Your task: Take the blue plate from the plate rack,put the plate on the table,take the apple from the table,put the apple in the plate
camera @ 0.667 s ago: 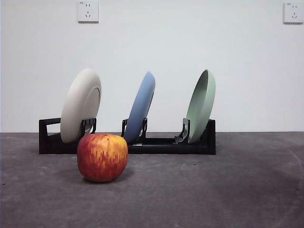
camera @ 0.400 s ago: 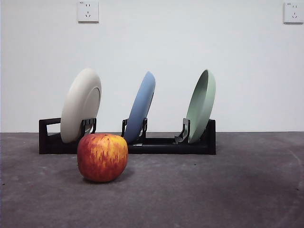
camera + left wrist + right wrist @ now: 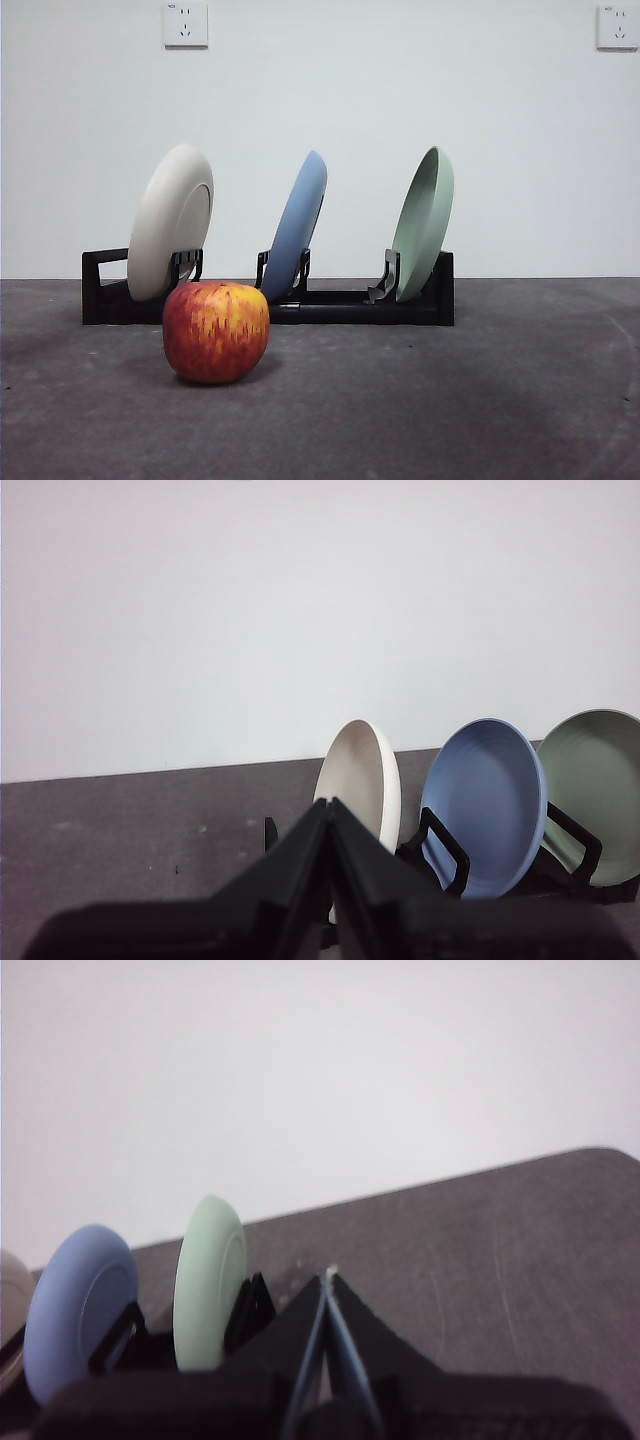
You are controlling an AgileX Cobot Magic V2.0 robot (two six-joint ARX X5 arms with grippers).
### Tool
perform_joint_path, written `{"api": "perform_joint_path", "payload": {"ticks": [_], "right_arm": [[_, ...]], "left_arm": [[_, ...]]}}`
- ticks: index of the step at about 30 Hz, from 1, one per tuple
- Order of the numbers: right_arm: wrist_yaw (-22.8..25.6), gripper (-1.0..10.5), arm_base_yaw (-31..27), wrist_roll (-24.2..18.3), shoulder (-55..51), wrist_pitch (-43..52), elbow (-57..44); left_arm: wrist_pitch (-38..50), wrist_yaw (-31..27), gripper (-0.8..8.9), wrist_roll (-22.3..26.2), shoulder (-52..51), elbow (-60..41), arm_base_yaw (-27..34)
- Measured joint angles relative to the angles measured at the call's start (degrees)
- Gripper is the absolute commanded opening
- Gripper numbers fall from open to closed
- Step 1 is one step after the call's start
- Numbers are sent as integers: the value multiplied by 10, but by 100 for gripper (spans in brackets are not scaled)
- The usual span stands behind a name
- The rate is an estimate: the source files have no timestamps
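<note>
The blue plate (image 3: 297, 228) leans on edge in the middle slot of the plate rack (image 3: 345, 303), the apple (image 3: 216, 331) waiting on the table (image 3: 480, 400) in front; both the left gripper (image 3: 329, 815) and right gripper (image 3: 327, 1285) hang back, jaws closed and empty.

Plain white wall (image 3: 400, 90) behind, evenly lit, without shadows or marks. Two white wall sockets high up: one (image 3: 185, 24) toward the left, one (image 3: 617, 27) at the right edge. Below, meeting the wall in a straight level line, a dark grey, faintly mottled matte surface (image 3: 450, 400).
</note>
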Motion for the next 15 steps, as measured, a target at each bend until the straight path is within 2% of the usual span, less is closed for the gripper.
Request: {"api": "perform_joint_path", "payload": {"ticks": [9, 15], "right_arm": [[-42, 0, 0, 2, 143, -191, 163], [-76, 0, 0, 3, 210, -263, 208]], "left_arm": [[-122, 1, -4, -2, 174, 147, 0], [-193, 16, -4, -28, 287, 214, 0]]}}
